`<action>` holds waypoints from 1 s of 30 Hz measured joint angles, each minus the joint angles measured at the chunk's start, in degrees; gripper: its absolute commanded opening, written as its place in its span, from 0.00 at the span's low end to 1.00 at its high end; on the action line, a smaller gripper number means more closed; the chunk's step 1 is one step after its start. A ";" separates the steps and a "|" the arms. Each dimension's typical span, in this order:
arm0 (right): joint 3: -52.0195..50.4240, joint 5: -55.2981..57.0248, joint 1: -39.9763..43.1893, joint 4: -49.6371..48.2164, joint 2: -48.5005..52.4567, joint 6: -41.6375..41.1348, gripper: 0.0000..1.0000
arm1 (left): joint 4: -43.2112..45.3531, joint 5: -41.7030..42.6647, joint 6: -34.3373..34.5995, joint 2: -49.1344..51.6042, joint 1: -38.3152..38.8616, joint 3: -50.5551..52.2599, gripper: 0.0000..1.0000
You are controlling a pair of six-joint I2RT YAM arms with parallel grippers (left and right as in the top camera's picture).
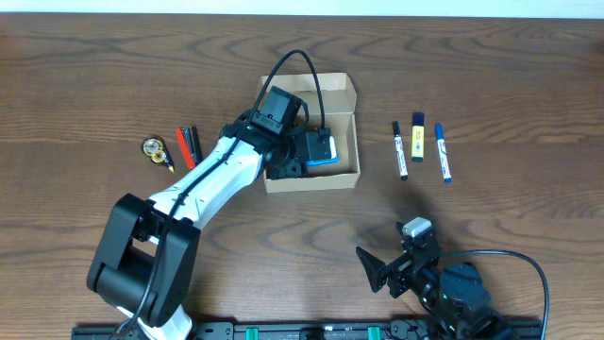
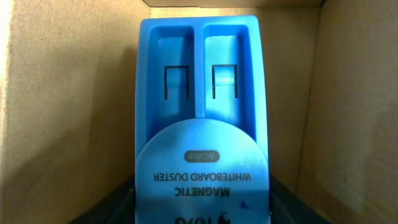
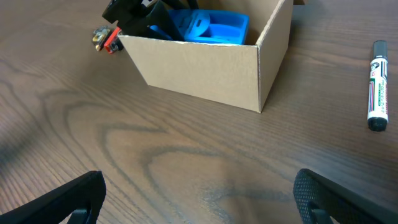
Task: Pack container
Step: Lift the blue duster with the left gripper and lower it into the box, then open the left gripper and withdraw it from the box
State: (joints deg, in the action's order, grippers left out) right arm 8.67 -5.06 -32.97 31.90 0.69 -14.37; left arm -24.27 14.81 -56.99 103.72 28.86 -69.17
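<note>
The container [image 1: 358, 142] is an open tan cardboard box with its flap lid folded back. My left gripper [image 1: 296, 157] reaches into it, shut on a blue magnetic whiteboard duster [image 1: 322, 151]. In the left wrist view the duster [image 2: 202, 93] fills the frame between the fingers [image 2: 202, 214], with the box walls [image 2: 62, 93] on both sides. In the right wrist view the box [image 3: 205, 68] stands ahead with the duster [image 3: 211, 28] inside. My right gripper [image 1: 380, 270] is open and empty over bare table near the front edge [image 3: 199, 199].
A black marker [image 1: 400, 149], a yellow-labelled marker [image 1: 417, 137] and a blue marker [image 1: 443, 153] lie right of the box. Red and black pens [image 1: 189, 144] and a small yellow-black item [image 1: 154, 148] lie left of it. The black marker [image 3: 376, 84] shows in the right wrist view.
</note>
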 measured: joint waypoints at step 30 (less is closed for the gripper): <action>0.00 0.00 0.00 0.02 0.00 0.00 0.99 | -20.74 -4.55 20.00 0.11 0.00 -24.52 0.82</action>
State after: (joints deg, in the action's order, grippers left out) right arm 8.67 -5.06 -32.97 31.92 0.69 -14.37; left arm -45.01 10.26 -36.99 103.83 28.86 -93.69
